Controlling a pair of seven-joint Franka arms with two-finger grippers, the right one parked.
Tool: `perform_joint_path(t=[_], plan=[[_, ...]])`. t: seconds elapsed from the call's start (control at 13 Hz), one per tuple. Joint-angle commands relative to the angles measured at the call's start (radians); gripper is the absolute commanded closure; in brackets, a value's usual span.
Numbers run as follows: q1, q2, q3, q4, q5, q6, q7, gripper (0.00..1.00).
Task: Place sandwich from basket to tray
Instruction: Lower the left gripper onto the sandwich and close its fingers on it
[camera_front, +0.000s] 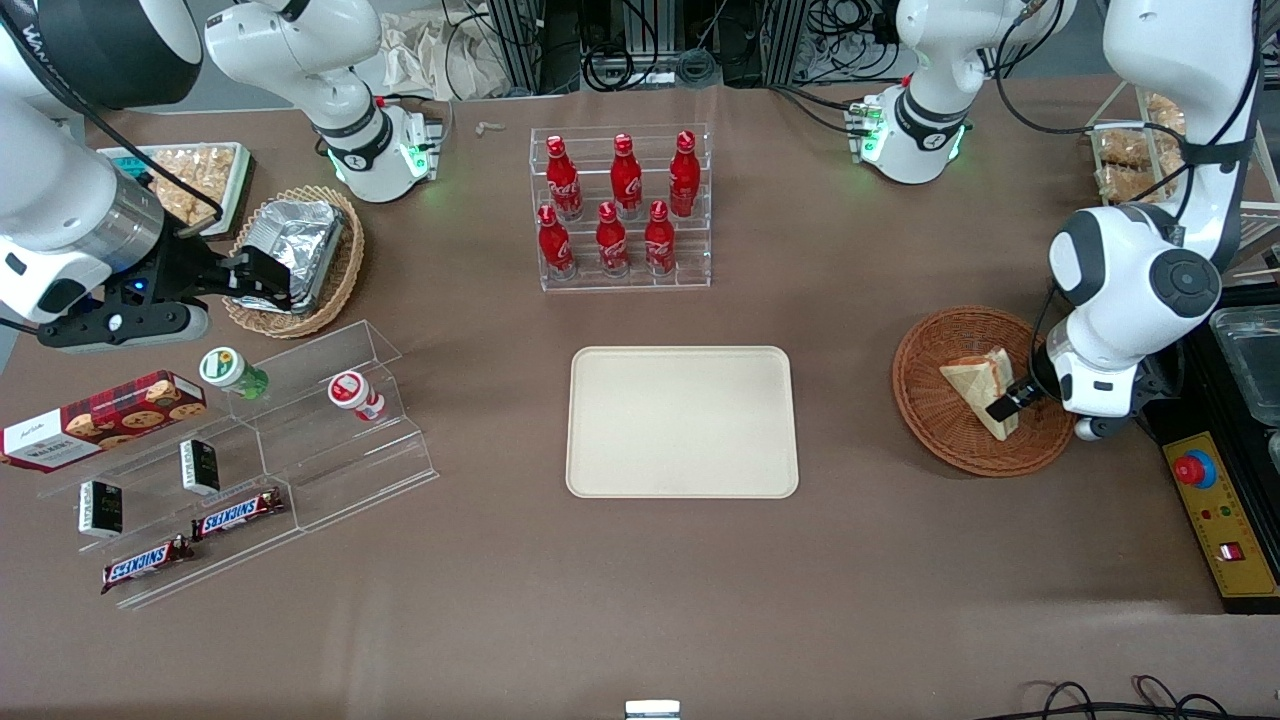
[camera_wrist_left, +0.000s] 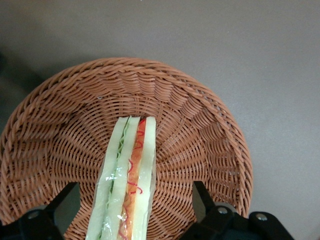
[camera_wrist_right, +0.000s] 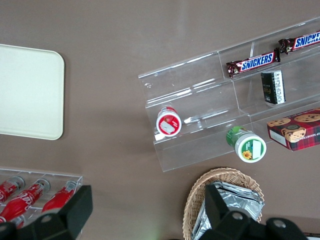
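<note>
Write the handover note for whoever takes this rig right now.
Gripper: above the basket, fingers open over the sandwich, not yet closed on it.
Sandwich: lying in the basket at the working arm's end of the table.
Tray: mid-table, nothing on it.
Under way: approach to the sandwich.
Left: close on it, lift, carry to the tray, release.

hand (camera_front: 1003, 407) above basket (camera_front: 925, 400), tray (camera_front: 682, 421) unobstructed
</note>
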Motion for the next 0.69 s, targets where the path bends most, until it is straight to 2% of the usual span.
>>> perform_joint_path(t=[0.0, 0.23, 0.62], plan=[[-0.001, -0.015, -0.005, -0.039, -0.016, 0.036, -0.020, 0.00], [0.001, -0.023, -0.005, -0.071, -0.017, 0.047, -0.020, 0.00], [0.001, -0.028, -0.005, -0.165, -0.025, 0.164, -0.020, 0.00]])
